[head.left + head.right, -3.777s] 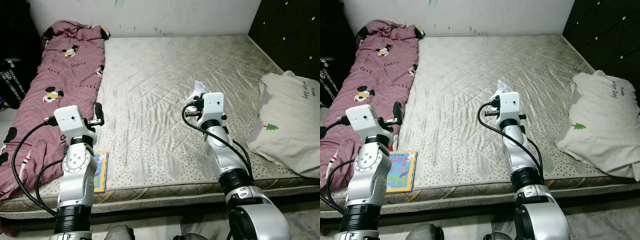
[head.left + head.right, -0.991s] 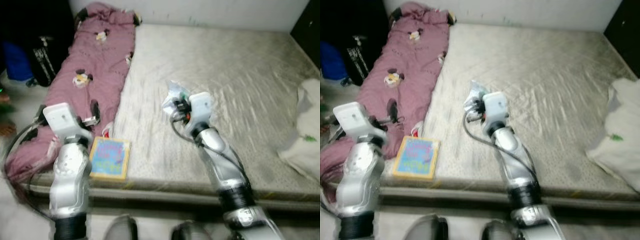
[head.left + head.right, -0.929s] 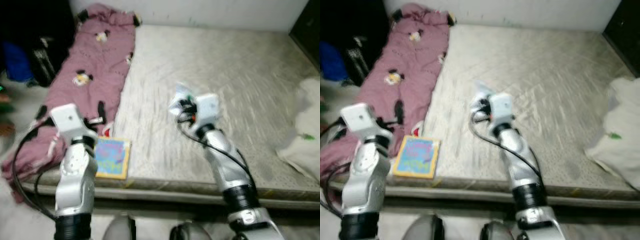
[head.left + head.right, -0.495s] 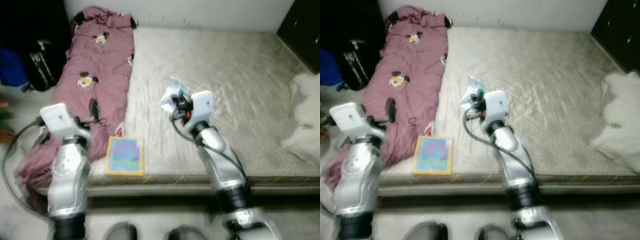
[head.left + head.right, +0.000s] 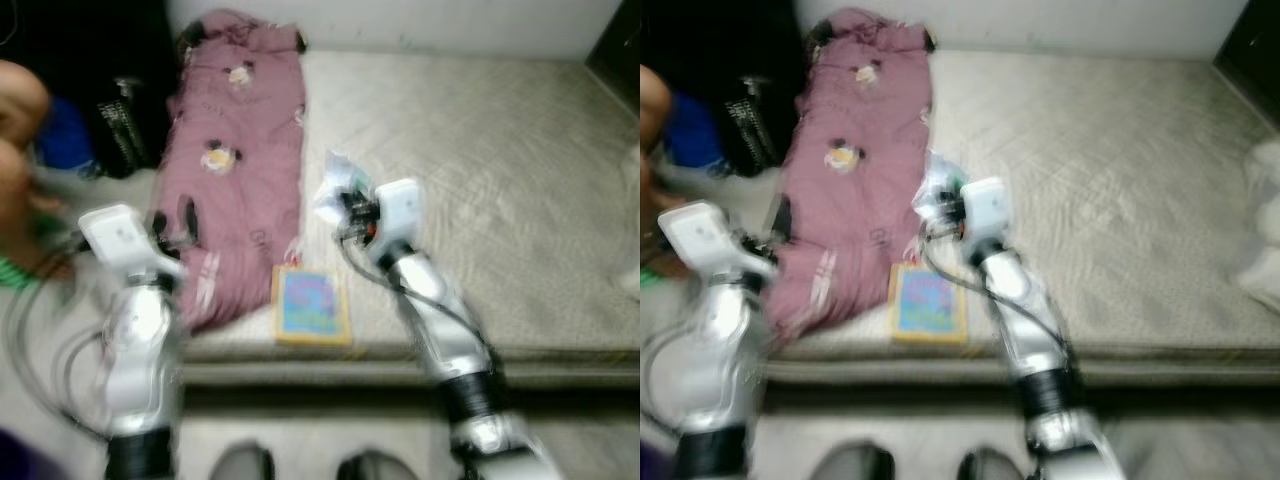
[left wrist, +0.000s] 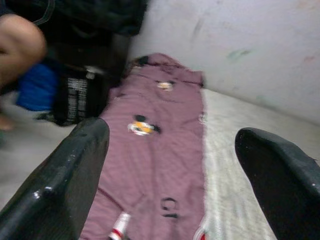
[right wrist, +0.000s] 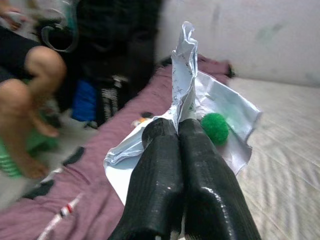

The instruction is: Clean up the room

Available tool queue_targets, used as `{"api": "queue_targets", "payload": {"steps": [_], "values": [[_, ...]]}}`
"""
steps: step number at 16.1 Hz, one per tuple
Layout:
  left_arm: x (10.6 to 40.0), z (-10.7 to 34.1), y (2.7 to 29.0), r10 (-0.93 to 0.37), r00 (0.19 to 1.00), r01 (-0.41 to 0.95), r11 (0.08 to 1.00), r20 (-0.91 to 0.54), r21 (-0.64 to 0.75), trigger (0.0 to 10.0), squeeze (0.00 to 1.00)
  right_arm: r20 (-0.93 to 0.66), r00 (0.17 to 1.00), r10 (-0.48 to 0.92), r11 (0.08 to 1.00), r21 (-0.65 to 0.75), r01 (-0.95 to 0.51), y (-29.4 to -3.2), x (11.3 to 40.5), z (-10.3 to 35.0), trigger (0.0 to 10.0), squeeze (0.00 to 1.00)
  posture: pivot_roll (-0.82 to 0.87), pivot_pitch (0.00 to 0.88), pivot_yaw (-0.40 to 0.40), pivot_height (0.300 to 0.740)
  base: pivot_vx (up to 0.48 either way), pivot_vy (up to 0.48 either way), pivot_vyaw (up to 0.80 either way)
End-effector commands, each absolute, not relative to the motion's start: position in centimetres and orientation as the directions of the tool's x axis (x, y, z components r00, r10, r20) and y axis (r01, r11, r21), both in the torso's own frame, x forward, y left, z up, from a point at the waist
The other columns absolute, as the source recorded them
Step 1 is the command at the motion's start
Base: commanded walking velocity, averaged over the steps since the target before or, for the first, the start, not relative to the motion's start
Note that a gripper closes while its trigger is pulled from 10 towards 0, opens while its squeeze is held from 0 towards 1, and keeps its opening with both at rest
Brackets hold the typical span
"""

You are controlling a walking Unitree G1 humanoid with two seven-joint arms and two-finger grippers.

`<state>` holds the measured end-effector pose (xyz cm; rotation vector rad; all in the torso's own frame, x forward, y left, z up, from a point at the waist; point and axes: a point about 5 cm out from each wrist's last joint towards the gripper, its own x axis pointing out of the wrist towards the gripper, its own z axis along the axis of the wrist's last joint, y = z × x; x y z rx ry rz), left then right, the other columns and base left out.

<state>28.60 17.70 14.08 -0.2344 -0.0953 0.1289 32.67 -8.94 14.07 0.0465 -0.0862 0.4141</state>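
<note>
Bedroom, low grey quilted mattress (image 5: 480, 190) against a white wall; both head views are motion-blurred and the whole frame has slid compared with half a second ago, so the camera is turning left, not the objects. New at far left: a person's bare knee (image 5: 20, 110) beside a dark bag with white lettering (image 5: 125, 125) on the floor, the knee coming into frame with the turn. Left gripper (image 6: 172, 165) hovers empty with its fingers spread wide, looking along the pink cartoon-print quilt (image 5: 235, 190) that runs up the mattress's left side. A colourful children's book (image 5: 310, 305) lies flat at the mattress's front edge, just beside the quilt, untouched. Right gripper (image 7: 180, 130) is clamped tight on a crumpled white plastic wrapper (image 7: 220, 107), with something small and green against the wrapper, held up above the mattress. White pillow (image 5: 1265, 250) has slipped to the far right edge. My read: wrapper is secured, robot is turning off the bed to carry it to disposal; book and quilt are not yet dealt with.
</note>
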Motion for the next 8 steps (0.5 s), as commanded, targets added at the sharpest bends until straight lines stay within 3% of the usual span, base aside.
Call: {"api": "queue_targets", "payload": {"steps": [1,8], "values": [[28.62,14.25,18.19,0.147,0.986,-0.125,0.965,0.080,-0.228,10.0,0.00,0.123,0.902,0.413,0.907,0.036,-0.420,-8.43,32.71,14.75,10.0,0.00,0.07,0.059,-0.040,0.740,0.000,0.480,0.00],[28.71,14.25,18.13,0.144,0.986,-0.122,0.963,0.080,-0.239,10.0,0.00,0.131,0.902,0.411,0.907,0.037,-0.419,-8.43,32.81,14.85,10.0,0.00,0.06,0.076,-0.041,0.740,0.000,0.480,0.00]]}}
